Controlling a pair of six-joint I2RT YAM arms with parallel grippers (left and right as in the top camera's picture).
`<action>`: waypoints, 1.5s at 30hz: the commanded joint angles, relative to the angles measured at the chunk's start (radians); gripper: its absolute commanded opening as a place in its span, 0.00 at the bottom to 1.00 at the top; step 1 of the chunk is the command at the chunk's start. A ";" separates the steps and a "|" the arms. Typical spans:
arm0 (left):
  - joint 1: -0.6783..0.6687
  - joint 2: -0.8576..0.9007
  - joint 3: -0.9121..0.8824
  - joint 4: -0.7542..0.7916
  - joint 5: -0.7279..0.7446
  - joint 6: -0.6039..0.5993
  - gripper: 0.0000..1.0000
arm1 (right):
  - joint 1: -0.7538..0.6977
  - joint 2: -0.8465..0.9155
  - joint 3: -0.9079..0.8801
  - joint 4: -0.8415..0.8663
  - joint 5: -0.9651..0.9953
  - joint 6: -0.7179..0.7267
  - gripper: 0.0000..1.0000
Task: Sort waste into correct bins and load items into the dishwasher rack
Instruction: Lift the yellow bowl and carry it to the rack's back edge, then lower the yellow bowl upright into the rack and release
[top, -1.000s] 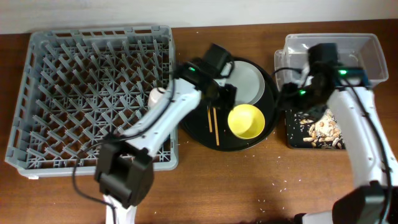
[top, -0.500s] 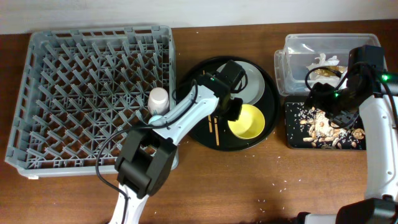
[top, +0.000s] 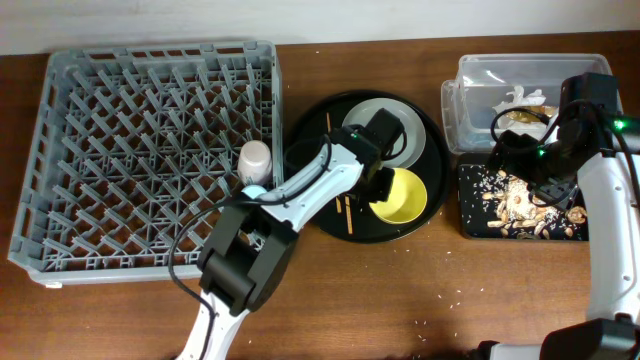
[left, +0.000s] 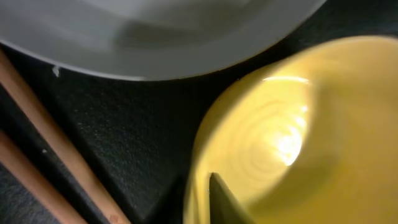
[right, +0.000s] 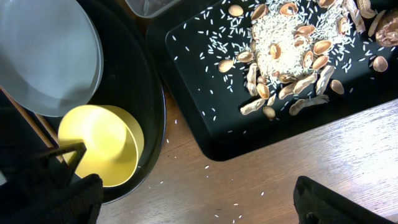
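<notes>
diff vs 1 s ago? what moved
Left pincer went from over the plate down to the yellow bowl, at its left rim. Right pincer swung from over the clear tub to over the black tray, open and empty. Bowl, plate, chopsticks, rack unchanged.

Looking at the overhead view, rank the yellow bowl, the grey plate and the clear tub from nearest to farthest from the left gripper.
1. yellow bowl: the left gripper is right at its rim, on the round black tray.
2. grey plate: just behind the bowl, on the same tray.
3. clear tub: off the tray, far to the right and back.
</notes>
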 joint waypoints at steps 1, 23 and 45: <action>0.000 0.009 -0.006 0.003 -0.009 -0.003 0.01 | -0.002 -0.008 0.011 -0.003 0.016 0.005 0.98; 0.278 -0.046 0.786 -0.501 -1.164 0.050 0.01 | -0.002 -0.008 0.011 -0.003 0.016 0.005 0.98; 0.297 0.326 0.615 -0.239 -1.507 0.039 0.01 | -0.002 -0.008 0.011 -0.003 0.016 0.005 0.99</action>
